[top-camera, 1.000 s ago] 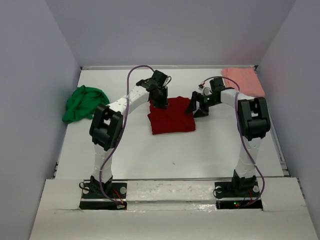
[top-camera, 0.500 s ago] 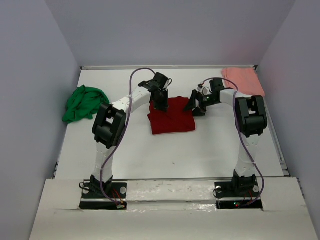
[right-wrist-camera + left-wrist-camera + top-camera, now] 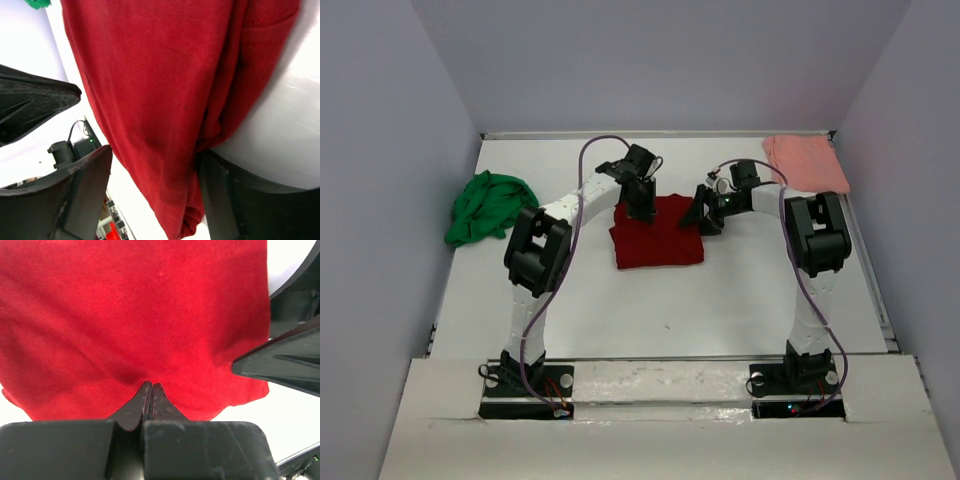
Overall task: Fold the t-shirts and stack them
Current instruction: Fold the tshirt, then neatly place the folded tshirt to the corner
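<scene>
A dark red t-shirt (image 3: 658,240) lies folded in the middle of the table. My left gripper (image 3: 642,208) is shut, its tips a little above the shirt's far left part (image 3: 135,315); the closed tips (image 3: 151,385) do not touch the cloth. My right gripper (image 3: 705,215) stands open at the shirt's far right edge. That edge of the cloth (image 3: 160,85) hangs between its fingers (image 3: 156,152), touching one finger and apart from the other. A green t-shirt (image 3: 488,205) lies bunched at the left. A salmon pink t-shirt (image 3: 805,162) lies at the far right corner.
White walls close in the table on the left, back and right. A raised rim (image 3: 880,300) runs along the right side. The two grippers are close together over the far edge of the red shirt.
The right gripper has moved left onto the red shirt's edge and its jaws have narrowed a little. The red shirt has slid slightly left. The left gripper has stayed shut above it.
</scene>
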Robot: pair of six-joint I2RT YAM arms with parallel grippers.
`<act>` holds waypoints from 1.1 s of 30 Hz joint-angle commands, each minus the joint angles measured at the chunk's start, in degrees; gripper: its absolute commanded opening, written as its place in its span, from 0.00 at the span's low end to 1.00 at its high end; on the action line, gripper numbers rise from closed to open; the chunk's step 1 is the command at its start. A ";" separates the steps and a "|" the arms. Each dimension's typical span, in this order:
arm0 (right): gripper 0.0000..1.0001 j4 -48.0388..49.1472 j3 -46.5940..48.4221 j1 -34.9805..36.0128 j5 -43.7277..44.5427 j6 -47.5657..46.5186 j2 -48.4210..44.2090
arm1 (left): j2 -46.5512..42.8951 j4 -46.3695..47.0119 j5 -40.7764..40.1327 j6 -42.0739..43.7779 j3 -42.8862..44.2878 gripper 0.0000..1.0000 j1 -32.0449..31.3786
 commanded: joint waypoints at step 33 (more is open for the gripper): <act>0.00 -14.33 10.45 4.79 39.75 -4.31 -3.10 | -10.81 2.92 0.86 1.16 -6.13 0.00 3.40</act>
